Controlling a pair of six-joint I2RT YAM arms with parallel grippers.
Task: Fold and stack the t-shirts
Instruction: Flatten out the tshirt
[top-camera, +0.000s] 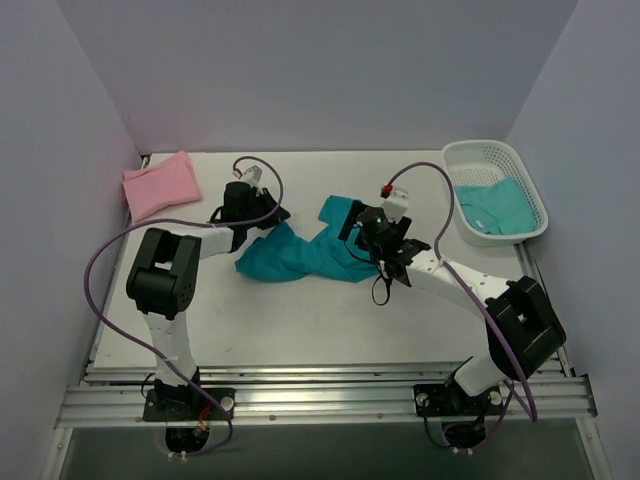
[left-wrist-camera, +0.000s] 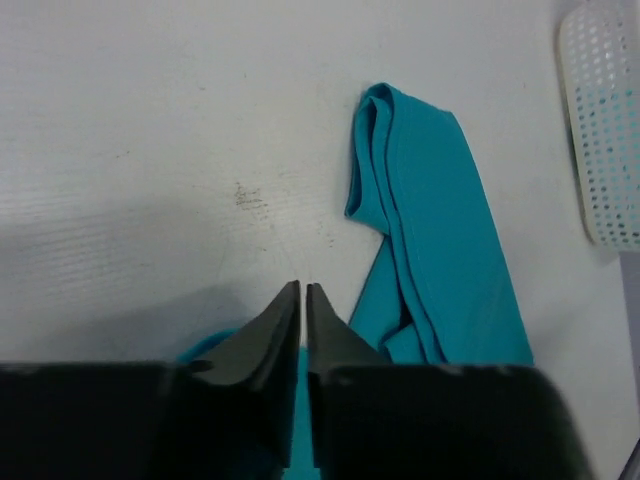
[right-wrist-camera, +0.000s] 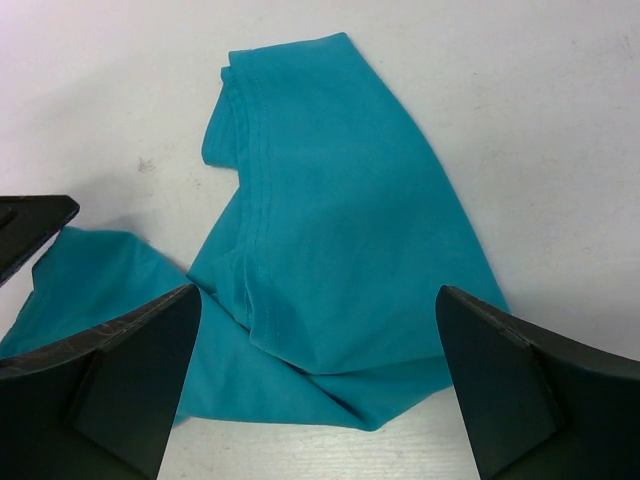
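Room to move: open stretch of table (top-camera: 330, 325) along near side, walls (top-camera: 70, 120) close on left, back and right. White mesh basket (top-camera: 470, 152) in far right corner with teal shirts (top-camera: 492, 208) inside; folded pink t-shirt (top-camera: 160, 185) in far left corner. Crumpled teal t-shirt (top-camera: 300, 255) mid-table between both arms. Left gripper (left-wrist-camera: 302, 288) at its left end, jaws pinched almost together, teal cloth in the slit. Right gripper (right-wrist-camera: 315, 300) spread wide above its right end, gripping nothing, cloth below between the fingers.

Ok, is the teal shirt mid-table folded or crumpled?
Crumpled. The teal t-shirt lies bunched in an irregular heap with loose creases, unlike the neatly folded pink t-shirt.
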